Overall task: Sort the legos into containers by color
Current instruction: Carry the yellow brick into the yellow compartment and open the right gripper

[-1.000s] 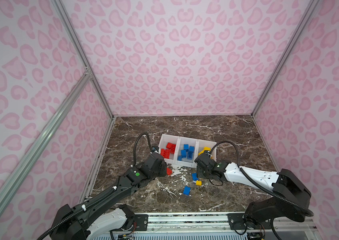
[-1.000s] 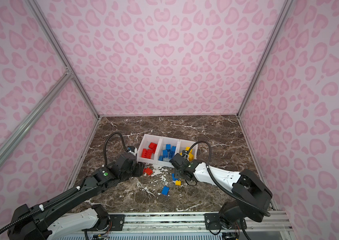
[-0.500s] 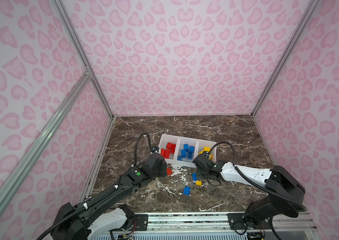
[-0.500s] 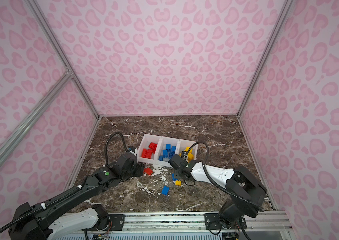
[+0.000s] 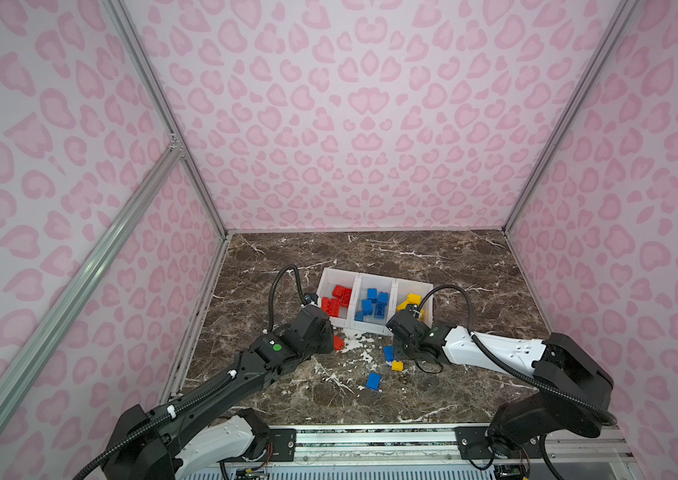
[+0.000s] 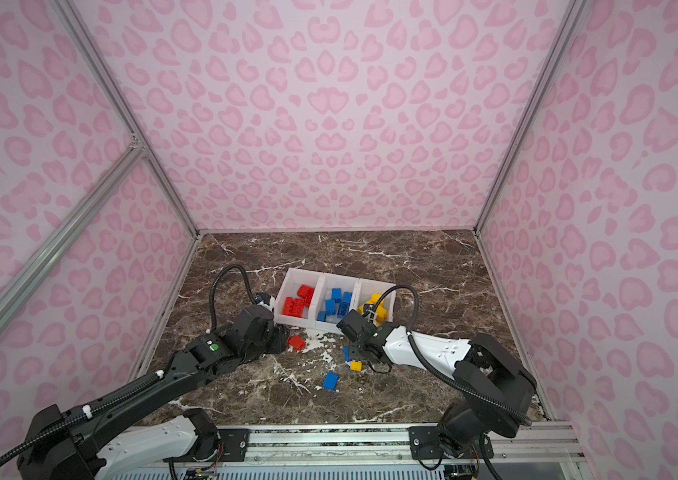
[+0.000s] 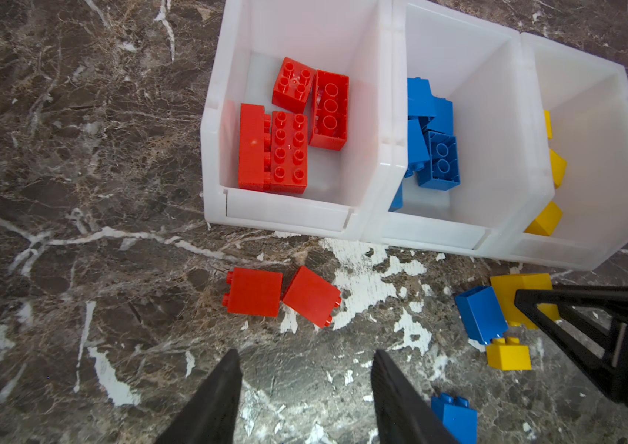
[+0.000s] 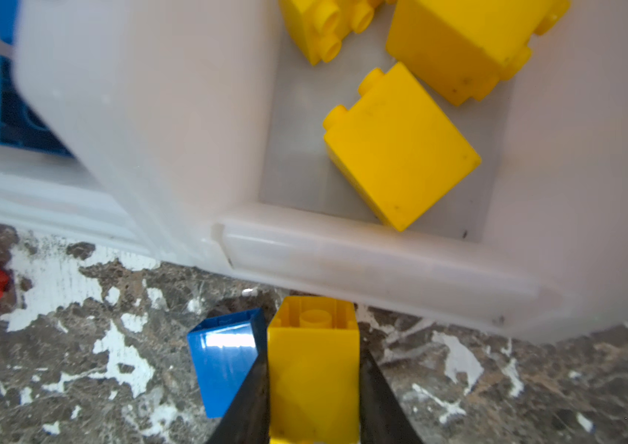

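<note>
Right pincer (image 8: pixel 314 369): bin wall (image 8: pixel 343 253) close ahead, blue brick (image 8: pixel 224 357) just beside one finger, bare marble (image 8: pixel 497 384) on its other side. Left pincer (image 7: pixel 304 355): marble between jaws free, two red bricks (image 7: pixel 254 292) just ahead, bin wall beyond.

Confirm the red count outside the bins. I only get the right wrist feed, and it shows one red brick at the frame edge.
Observer: Two. A red brick and a second red brick lie side by side on the table, in front of the bin that holds the reds.
Operator: Left arm on them?
Observer: No. The left gripper has its jaws open and empty, short of both, touching neither.
</note>
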Robot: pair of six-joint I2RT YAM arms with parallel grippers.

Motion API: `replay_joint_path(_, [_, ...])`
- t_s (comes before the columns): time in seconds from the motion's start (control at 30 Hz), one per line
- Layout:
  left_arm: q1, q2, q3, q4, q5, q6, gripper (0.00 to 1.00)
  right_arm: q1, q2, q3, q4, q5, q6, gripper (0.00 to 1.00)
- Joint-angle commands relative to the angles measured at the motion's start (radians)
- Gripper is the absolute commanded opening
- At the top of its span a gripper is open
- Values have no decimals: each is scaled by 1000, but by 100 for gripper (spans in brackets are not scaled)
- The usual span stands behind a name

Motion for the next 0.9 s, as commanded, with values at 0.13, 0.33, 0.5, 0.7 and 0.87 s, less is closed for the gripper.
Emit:
replay_joint_path(0.13, [1, -1, -4, 1, -7, -10, 57, 32, -46, -3, -48, 26, 25, 31])
replay_joint_path(0.33, [1, -6, -1, 4, -13, -7, 57, 27, -119, 60, -151, 86, 7, 31])
replay_joint_path(0.5, [1, 2, 4, 5, -8, -5, 57, -61, -135, 143, -192, 79, -100, 31])
replay_joint_path(0.7, [1, -6, 0, 5, 1, -14, 57, -192, -80, 226, -182, 19, -213, 31])
replay_joint_path(0.87, [1, -15, -17, 8, 18, -33, 57, -270, -6, 298, -184, -4, -281, 31])
